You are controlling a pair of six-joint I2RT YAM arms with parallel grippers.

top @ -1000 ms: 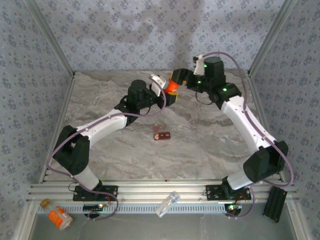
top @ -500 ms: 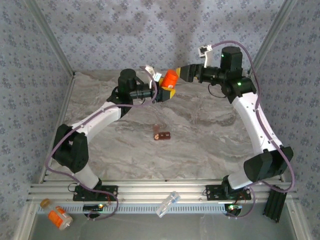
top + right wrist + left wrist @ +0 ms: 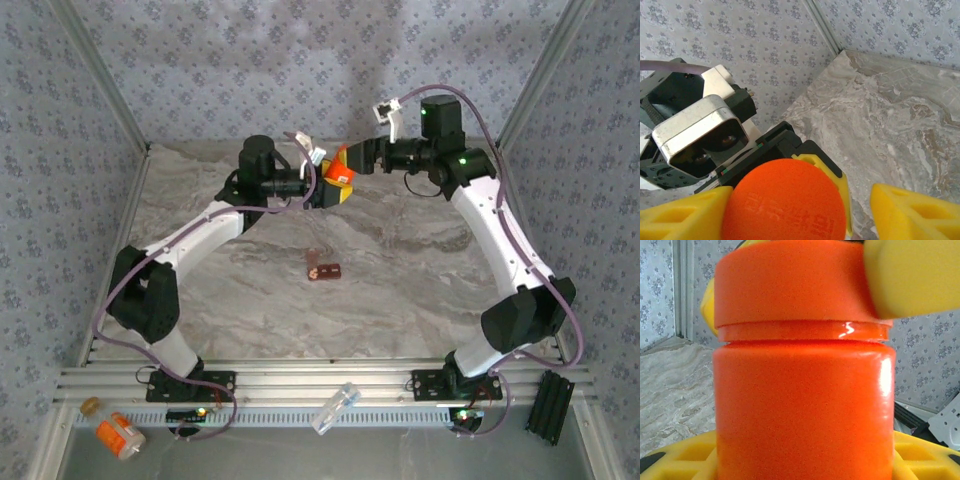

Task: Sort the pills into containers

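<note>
My left gripper (image 3: 333, 188) is shut on the body of a plain orange bottle (image 3: 338, 170), holding it in the air over the back of the table; its yellow fingers (image 3: 680, 455) flank the bottle (image 3: 805, 405). My right gripper (image 3: 800, 212) straddles the bottle's orange cap (image 3: 785, 200). One of its yellow fingers (image 3: 685, 215) rests against the cap, the other stands clear with a gap, so it is open. The containers, a small dark red-brown box (image 3: 324, 269), lie on the table's middle. The pills are out of view.
A clear bottle with an orange-tan cap and an orange label (image 3: 118, 432) and a clear plastic tube (image 3: 335, 408) lie on the metal ledge in front of the arm bases. A black block (image 3: 550, 405) stands at the near right. Wallpapered walls close in the marble table (image 3: 420, 270) on three sides.
The left arm raised the orange bottle a little. The right gripper swung in over the cap and its jaws narrowed around it.
</note>
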